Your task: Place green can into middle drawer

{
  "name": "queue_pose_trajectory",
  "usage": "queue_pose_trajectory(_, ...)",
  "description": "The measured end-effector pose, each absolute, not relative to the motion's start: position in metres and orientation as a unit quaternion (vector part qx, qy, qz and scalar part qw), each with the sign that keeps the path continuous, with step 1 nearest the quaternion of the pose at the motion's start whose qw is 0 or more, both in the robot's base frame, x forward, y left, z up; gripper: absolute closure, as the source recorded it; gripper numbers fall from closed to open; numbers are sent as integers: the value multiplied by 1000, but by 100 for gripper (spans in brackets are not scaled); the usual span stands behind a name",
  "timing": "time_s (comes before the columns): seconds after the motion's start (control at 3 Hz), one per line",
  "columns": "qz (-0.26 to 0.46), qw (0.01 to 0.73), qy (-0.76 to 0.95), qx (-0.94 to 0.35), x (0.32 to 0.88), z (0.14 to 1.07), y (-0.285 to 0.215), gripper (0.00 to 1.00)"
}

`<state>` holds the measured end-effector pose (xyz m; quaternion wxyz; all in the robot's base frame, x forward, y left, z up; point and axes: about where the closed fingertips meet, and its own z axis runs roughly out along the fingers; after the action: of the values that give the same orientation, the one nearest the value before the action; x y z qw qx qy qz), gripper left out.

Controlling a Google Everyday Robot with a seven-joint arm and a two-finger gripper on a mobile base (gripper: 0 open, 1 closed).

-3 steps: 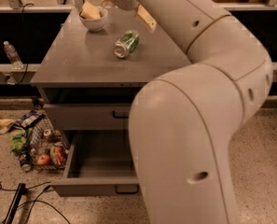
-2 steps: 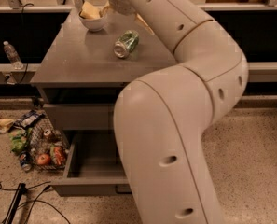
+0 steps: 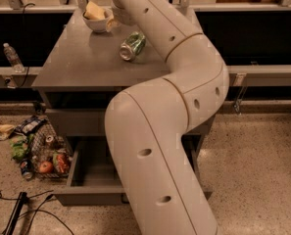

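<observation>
The green can lies on its side on the grey cabinet top, near the middle, silver end toward me. My arm rises from the bottom of the view and bends back over the cabinet. My gripper is at the arm's far end, at the back of the top, beside the white bowl and a little behind and left of the can; it is largely hidden by the arm. The middle drawer, the lowest one, stands pulled open; its right half is hidden behind my arm.
The white bowl holds a yellow item. A clear water bottle stands on a ledge at left. A wire basket of snacks and fruit sits on the floor left of the drawer. Black cables lie at the lower left.
My arm has swung left and down, bringing its far end beside the bowl. The green can and the open drawer have not moved.
</observation>
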<state>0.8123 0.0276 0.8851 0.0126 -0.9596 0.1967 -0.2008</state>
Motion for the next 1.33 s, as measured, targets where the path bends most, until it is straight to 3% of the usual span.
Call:
queue_pose_trajectory(0.67, -168, 21, 112, -979, 814, 859, 64, 44)
queue_pose_trajectory(1.0, -132, 24, 93, -987, 809, 831, 67, 75)
queue_pose_trajectory(1.33, -130, 26, 94, -987, 809, 830, 67, 98)
